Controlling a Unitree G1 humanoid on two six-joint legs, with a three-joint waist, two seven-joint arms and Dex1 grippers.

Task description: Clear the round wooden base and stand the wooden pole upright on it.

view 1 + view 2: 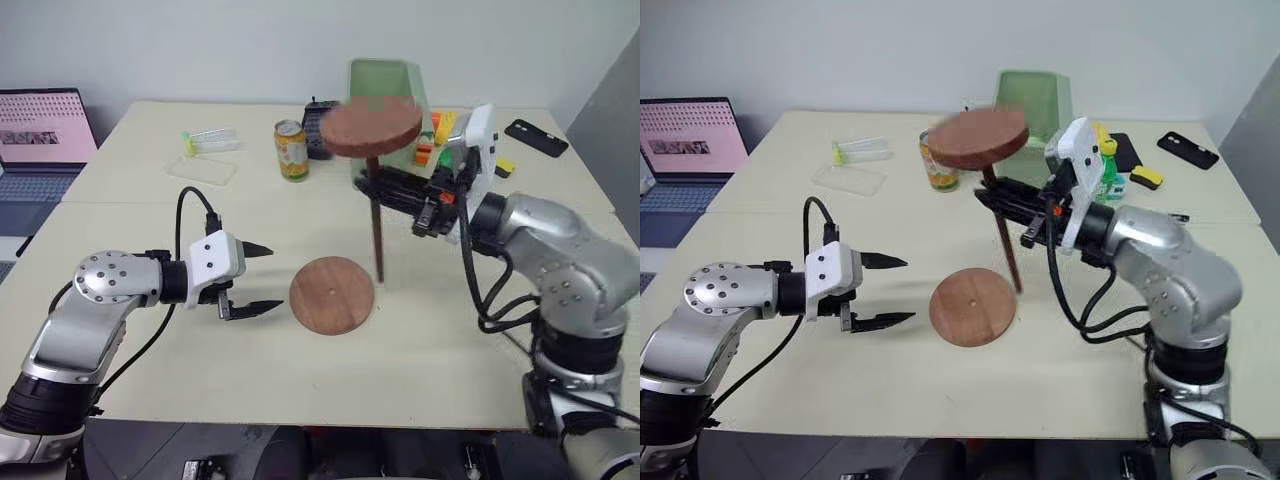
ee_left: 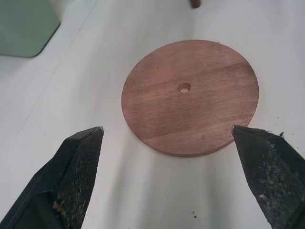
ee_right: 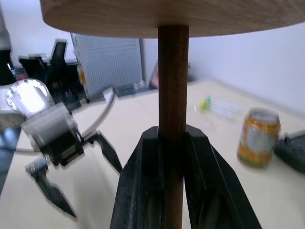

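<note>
Left eye view: 1 round wooden base (image 1: 332, 294), 1 wooden pole (image 1: 377, 222) pinched by right gripper (image 1: 372, 184); left gripper (image 1: 262, 280) spread.

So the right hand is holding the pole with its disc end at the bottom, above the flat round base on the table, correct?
Not quite. The right hand does hold the wooden pole near the round wooden base, but the pole's disc end is at the top, the bare end pointing down. The right eye view shows it.
</note>
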